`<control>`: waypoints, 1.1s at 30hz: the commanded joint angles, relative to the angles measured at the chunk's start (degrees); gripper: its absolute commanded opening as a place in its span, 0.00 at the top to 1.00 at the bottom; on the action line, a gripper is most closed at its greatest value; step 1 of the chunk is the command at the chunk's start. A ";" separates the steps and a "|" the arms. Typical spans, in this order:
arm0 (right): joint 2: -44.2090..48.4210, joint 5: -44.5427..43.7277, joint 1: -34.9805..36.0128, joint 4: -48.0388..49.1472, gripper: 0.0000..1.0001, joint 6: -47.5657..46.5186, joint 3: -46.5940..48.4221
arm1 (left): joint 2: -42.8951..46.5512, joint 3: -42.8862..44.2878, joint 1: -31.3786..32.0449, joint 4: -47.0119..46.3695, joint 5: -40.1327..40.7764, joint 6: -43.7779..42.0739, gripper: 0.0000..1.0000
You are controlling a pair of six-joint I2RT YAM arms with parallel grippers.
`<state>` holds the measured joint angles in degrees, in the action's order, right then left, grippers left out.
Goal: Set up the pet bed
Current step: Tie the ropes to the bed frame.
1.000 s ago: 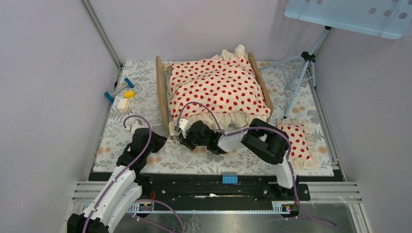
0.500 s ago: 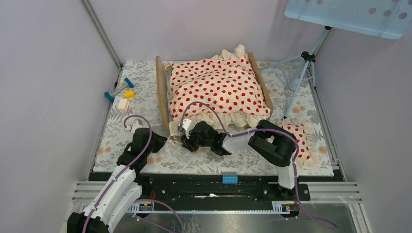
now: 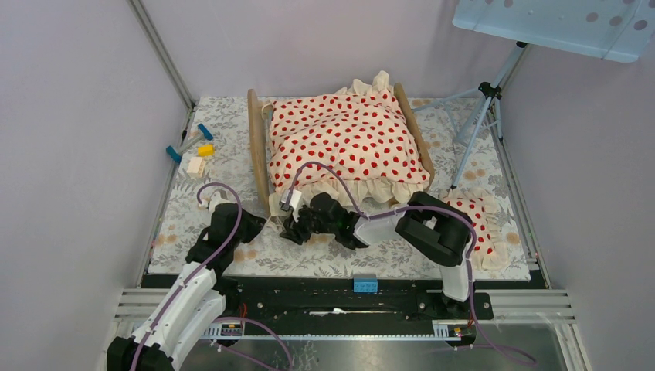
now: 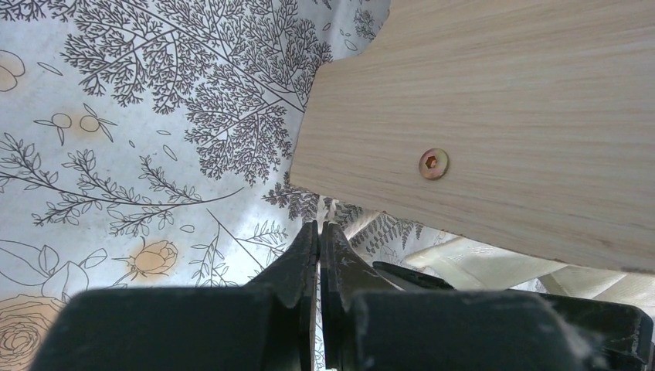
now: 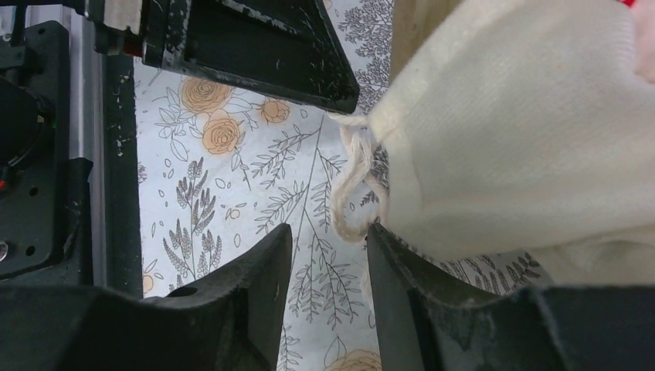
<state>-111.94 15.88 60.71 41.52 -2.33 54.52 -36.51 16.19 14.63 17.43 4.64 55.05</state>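
The right gripper [image 5: 328,230] is hovering with its fingers spread and nothing between them. A frayed thread of the cream blanket [image 5: 510,131] is dangling just ahead of its tips. The left gripper [image 4: 319,226] is resting with fingers pressed together, holding the end of a thin cream string. The pet bed [image 4: 494,116] is standing just ahead of it, its wooden end board facing the fingertips, on the floral cloth [image 4: 116,154].

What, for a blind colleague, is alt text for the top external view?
A wooden pet bed under a red-dotted blanket fills the centre. The left pincer and right pincer are at its near end; a matching pillow lies beside it.
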 commanded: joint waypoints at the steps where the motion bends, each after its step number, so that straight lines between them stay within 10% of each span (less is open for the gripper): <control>1: -1.89 1.96 1.07 3.47 0.52 -0.90 3.29 | 0.11 0.75 0.13 -2.87 -0.57 -0.14 1.00; 14: -6.56 -2.14 1.65 0.45 0.54 -1.16 7.79 | -0.06 0.25 0.13 -3.54 -1.13 0.26 1.00; 33: -5.99 -6.74 1.61 -1.00 0.93 1.20 8.58 | -0.01 -0.36 0.13 -3.87 -1.57 0.59 1.00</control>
<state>-118.89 11.51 61.87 40.62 -2.00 61.23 -36.51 16.01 14.63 16.19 3.62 55.51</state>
